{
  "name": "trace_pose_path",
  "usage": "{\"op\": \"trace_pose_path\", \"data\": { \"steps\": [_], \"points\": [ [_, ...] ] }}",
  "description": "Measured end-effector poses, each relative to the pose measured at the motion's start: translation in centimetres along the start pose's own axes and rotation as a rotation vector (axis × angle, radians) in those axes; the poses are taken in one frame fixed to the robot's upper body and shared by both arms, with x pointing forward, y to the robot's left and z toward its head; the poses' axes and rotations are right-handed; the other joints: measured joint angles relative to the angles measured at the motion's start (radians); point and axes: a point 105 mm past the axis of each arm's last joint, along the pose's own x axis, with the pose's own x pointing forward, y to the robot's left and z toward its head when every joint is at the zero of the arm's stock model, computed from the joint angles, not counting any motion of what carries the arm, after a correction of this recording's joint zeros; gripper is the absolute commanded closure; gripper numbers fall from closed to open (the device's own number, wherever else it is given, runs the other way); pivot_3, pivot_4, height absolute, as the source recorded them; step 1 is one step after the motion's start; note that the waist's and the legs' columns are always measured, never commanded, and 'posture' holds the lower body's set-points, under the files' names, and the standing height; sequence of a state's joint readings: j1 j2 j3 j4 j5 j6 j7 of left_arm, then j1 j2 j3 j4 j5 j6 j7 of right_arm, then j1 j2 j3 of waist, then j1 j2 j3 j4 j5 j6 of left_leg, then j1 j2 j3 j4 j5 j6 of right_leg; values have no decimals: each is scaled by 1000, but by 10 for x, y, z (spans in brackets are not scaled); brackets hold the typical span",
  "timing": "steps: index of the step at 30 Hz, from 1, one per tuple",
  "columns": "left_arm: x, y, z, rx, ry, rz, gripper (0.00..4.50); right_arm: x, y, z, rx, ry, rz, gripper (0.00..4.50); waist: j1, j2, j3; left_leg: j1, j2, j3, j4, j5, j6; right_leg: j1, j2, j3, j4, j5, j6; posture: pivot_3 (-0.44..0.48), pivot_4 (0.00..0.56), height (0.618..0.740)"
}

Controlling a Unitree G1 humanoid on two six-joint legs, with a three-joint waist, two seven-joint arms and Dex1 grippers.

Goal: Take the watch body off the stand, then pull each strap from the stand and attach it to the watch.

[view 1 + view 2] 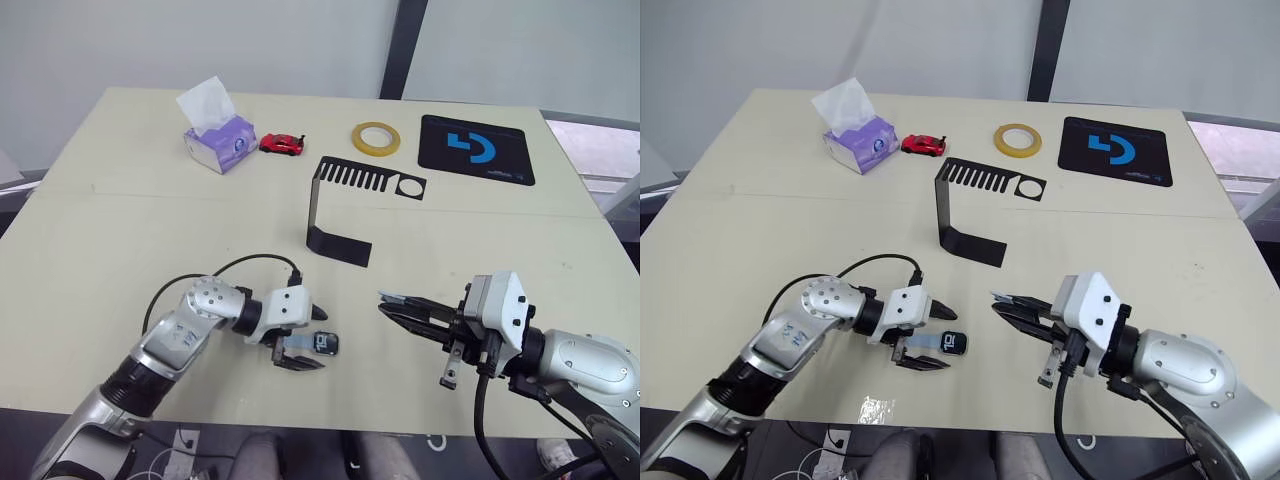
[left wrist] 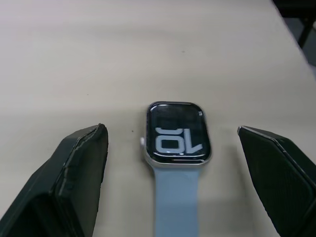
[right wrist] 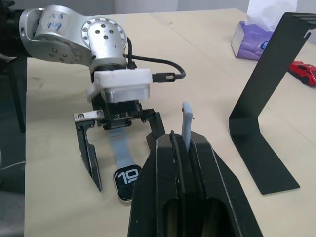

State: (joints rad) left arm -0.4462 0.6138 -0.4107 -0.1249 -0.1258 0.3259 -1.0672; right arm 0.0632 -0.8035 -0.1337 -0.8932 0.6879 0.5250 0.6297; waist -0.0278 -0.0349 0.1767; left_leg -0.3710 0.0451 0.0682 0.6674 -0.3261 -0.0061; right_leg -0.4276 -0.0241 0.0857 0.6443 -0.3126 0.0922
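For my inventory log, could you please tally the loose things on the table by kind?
Watch body: 1
Straps: 2
Stand: 1
Tissue box: 1
Toy car: 1
Tape roll: 1
Mouse pad: 1
Total: 8

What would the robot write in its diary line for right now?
left claw: open around watch body | one strap: already on watch | right claw: shut on second strap | stand: bare
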Motion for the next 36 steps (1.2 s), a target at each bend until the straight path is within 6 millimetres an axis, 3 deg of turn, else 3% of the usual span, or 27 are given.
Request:
{"op": "trace_pose_path", "data": {
  "steps": [24, 31, 33, 36],
  "points": [
    [10, 1, 2, -2, -2, 43, 36, 0, -1, 2, -18, 1, -2, 4500, 1, -1, -1, 1, 0, 0, 1, 0, 0, 1, 0, 0, 1, 0, 0, 0, 150, 738],
    [11, 0, 2, 0, 0, 43, 1785, 0, -1, 1, -14, 3, -2, 4500, 0, -1, -1, 1, 0, 0, 1, 0, 0, 1, 0, 0, 1, 0, 0, 0, 150, 738],
    [11, 0, 2, 0, 1, 42, 2651, 0, -1, 1, -14, 3, -2, 4500, 0, -1, -1, 1, 0, 0, 1, 0, 0, 1, 0, 0, 1, 0, 0, 0, 150, 738],
    [11, 0, 1, 2, 3, 44, 2776, 0, -1, 1, -15, 3, -2, 4500, 0, -1, -1, 1, 0, 0, 1, 0, 0, 1, 0, 0, 2, 0, 0, 0, 150, 738]
  ]
}}
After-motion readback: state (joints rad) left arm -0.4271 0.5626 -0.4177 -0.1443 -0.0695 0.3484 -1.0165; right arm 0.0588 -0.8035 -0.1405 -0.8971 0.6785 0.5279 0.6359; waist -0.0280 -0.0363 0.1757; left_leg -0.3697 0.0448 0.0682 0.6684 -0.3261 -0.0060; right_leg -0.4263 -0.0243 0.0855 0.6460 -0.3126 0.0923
